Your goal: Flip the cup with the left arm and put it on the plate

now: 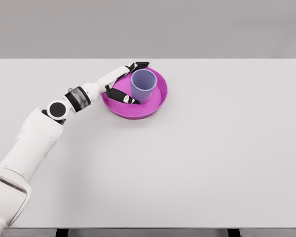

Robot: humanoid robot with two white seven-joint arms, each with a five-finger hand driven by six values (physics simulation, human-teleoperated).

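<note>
A lilac cup (pixel 143 85) stands upright, mouth up, on the magenta plate (pixel 157 102) at the table's back middle. My left hand (pixel 140 82) reaches in from the left and brackets the cup's left side. Its dark fingers (pixel 139 64) stretch behind the cup's rim, and the thumb (pixel 126 97) lies over the plate in front of the cup's base. The fingers look spread rather than pressed on the cup wall. The right arm is out of view.
The white table (pixel 212 158) runs to the front edge, with a grey wall behind it. My left forearm (pixel 84 96) lies low over the table, left of the plate.
</note>
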